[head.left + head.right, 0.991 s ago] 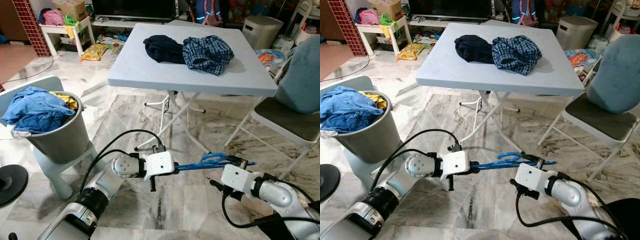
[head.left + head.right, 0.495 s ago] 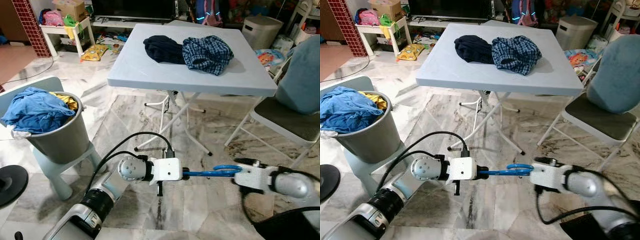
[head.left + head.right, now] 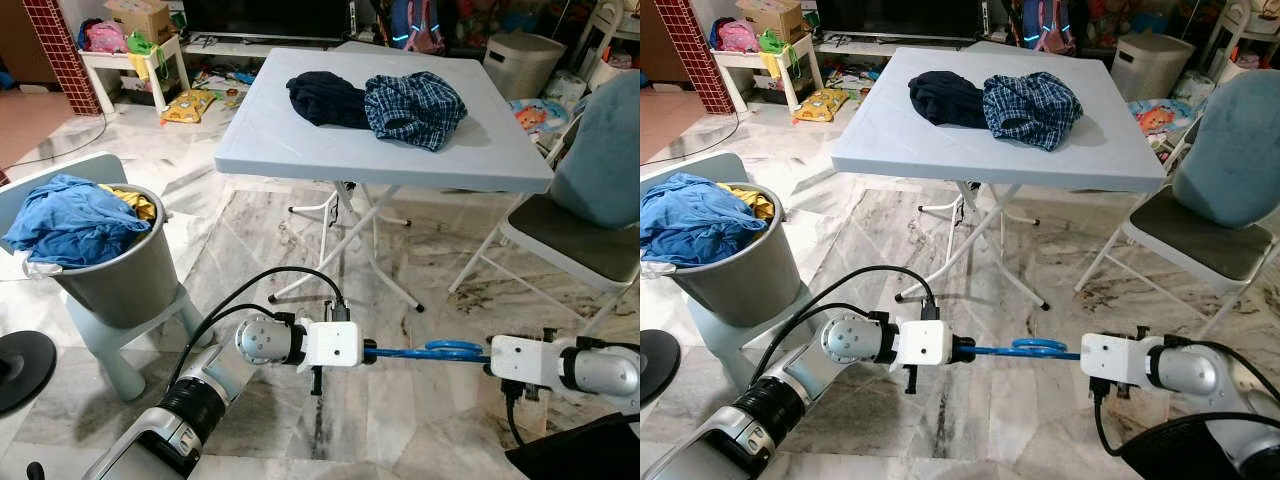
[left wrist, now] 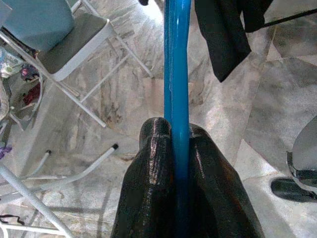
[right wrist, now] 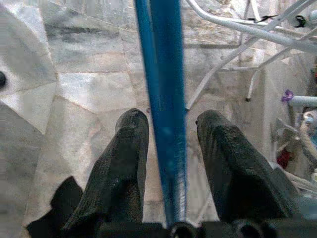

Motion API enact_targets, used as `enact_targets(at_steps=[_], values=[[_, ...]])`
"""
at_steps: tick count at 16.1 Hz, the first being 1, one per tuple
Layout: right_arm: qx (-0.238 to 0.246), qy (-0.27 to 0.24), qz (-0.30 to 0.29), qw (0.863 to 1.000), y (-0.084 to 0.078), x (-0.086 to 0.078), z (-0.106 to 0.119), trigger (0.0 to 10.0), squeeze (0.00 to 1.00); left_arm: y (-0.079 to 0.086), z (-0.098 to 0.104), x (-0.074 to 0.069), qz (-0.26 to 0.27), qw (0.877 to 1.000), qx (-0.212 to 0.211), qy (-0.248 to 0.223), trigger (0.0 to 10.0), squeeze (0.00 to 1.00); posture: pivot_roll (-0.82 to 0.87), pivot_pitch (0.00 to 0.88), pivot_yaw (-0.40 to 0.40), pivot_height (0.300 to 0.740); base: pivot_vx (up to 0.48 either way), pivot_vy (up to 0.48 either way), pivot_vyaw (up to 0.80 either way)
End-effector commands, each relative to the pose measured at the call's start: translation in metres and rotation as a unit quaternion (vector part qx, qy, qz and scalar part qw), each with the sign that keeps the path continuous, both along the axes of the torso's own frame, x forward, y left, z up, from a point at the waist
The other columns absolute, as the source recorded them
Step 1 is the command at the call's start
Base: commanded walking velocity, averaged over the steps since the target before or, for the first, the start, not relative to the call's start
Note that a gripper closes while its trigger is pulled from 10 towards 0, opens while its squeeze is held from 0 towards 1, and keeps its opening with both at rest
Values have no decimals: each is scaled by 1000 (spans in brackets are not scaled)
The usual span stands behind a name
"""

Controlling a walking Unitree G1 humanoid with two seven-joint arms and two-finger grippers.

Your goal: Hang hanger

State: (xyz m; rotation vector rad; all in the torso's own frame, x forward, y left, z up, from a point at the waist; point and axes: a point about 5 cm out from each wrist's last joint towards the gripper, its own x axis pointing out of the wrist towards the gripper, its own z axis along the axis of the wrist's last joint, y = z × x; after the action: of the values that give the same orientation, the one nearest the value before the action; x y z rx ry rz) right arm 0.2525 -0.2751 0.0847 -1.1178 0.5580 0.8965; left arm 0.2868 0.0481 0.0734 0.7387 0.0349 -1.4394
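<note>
Left wrist view: left gripper [image 4: 181, 148] clamped on blue hanger [image 4: 177, 64], held level above the floor. Right gripper [image 5: 171, 139] fingers spread, hanger bar between, not pinched. Likely light, stiff, slick plastic; grip the straight bar.

No legible text, label, brand, number or sign appears in any view. The cardboard box [image 3: 143, 14] on the far shelf and the colourful items on the floor [image 3: 188, 103] possibly carry print, but they are too small to read.
</note>
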Motion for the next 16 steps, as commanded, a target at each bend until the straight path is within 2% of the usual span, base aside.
enact_targets(at_steps=[1, 5, 15, 16], values=[[10, 7, -3, 1000, 1, -2, 1, 0, 0, -1, 2, 1, -6, 1000, 4, -10, 10000, 0, 59, 0, -25, 740, 0, 0, 0], [22, 31, -6, 999, 2, -8, -5, 0, 0, 0, 2, 1, -6, 1000, 5, -12, 10000, 0, 60, 0, -25, 740, 0, 0, 0], [28, 38, -15, 999, 2, -12, -7, 0, 0, -1, 0, 1, 1, 1000, 3, -3, 10000, 0, 52, 0, -19, 740, 0, 0, 0], [27, 37, -16, 999, 1, -12, -7, 0, 0, 0, -1, 2, 12, 1000, -1, 4, 10000, 1000, 51, 0, -19, 740, 0, 0, 0]])
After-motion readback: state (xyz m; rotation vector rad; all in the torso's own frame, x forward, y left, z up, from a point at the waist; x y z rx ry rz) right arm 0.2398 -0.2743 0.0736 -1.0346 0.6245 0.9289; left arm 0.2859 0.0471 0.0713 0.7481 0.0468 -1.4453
